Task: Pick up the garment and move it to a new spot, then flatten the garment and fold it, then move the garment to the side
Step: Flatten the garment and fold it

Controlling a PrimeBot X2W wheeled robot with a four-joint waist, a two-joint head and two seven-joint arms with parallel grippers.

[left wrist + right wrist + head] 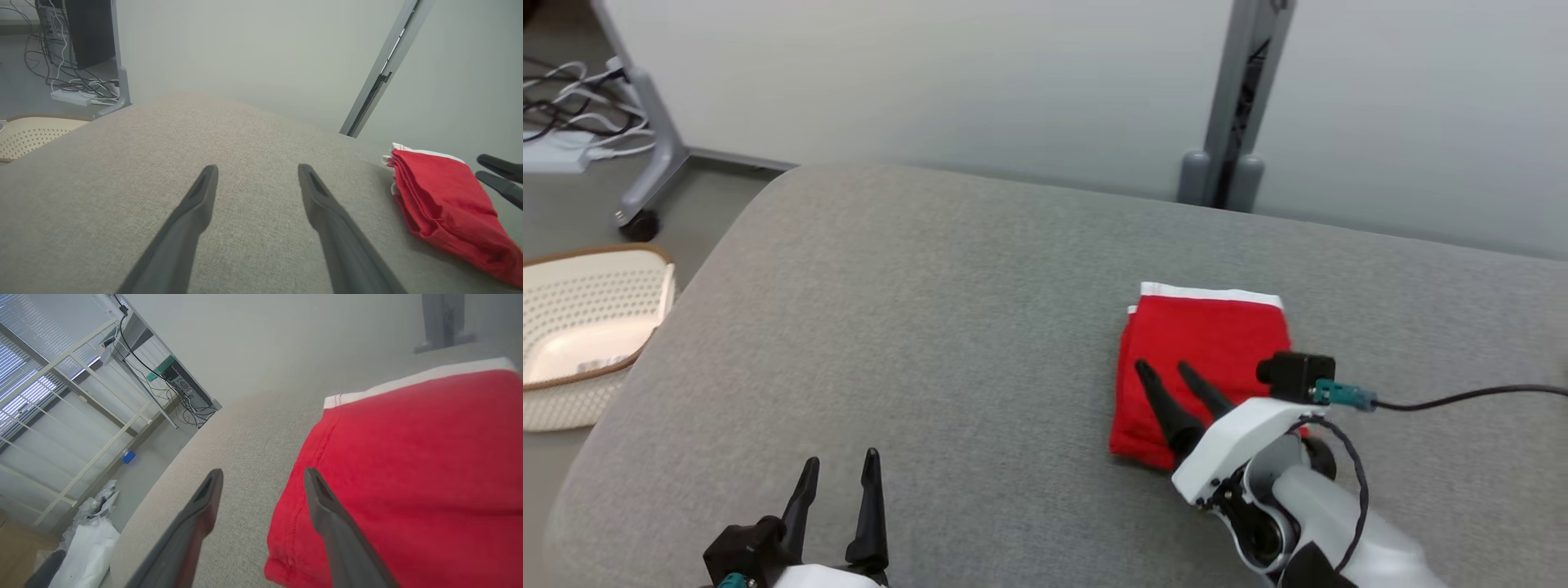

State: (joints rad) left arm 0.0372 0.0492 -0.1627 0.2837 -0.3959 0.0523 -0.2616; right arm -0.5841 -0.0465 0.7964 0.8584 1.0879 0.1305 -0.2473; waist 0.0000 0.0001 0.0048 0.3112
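My right claw (1161, 365): the two fingers stand wide apart and hold nothing. It hangs over the near left corner of the garment (1209, 343), with the tips pointing away from me.
Right claw, from its own wrist: one finger (327, 506) is in front of the red cloth. The other is in front of the grey cushion (931, 327), just beside the cloth edge. I cannot tell if the tips touch the cloth.
My left claw (841, 457): also wide, also empty. It is low at my near side, well apart from the garment, with bare cushion under it and ahead of it.
Garment: red, folded into a small thick rectangle, with several layers showing at the edge. It lies flat on the cushion, under and ahead of my right claw, and far to the right of my left claw.
White band (1217, 292): runs along the side of the garment farthest from my right claw.
Cushion: grey woven cloth, with a rounded corner far ahead and to the left of my left claw.
Basket (580, 327): cream colour, with small holes and a brown rim. It is on the floor to the left of my left claw, beyond the cushion edge.
Cables (564, 98): a bundle on the floor, far ahead and to the left of both claws.
Grey post (1241, 106): upright behind the cushion, ahead of my right claw, past the garment.
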